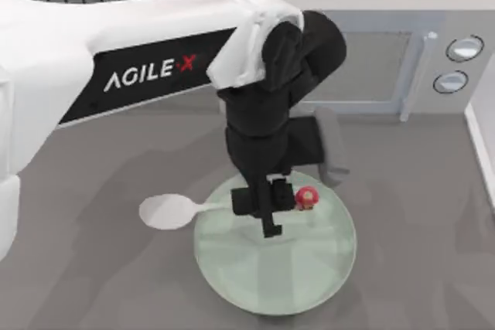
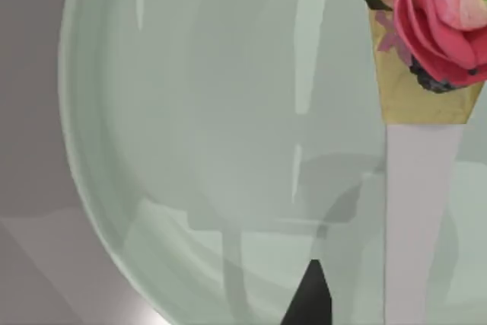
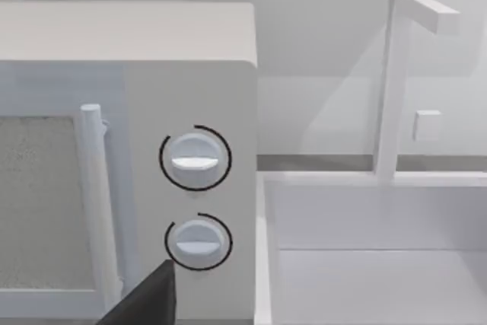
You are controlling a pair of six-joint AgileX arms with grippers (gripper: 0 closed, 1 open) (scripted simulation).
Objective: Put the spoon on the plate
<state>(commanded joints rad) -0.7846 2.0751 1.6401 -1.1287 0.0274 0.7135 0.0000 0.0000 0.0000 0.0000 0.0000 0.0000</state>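
Left tool (image 1: 268, 208) over the plate (image 1: 309, 276), clamped on the spoon (image 1: 166, 211) handle, bowl jutting past the plate's left rim, red flower end over the plate, arm lettered "AGILE X", grey desk (image 1: 93, 284) beneath.

We see the spoon (image 1: 172, 211), white with a thin handle and a red flower ornament, lying across the plate's (image 1: 309, 284) rim: its oval bowl is off the plate left of our left gripper's fingers (image 1: 270, 227), its ornament just right of them. The plate is round, pale mint-green, glossy.
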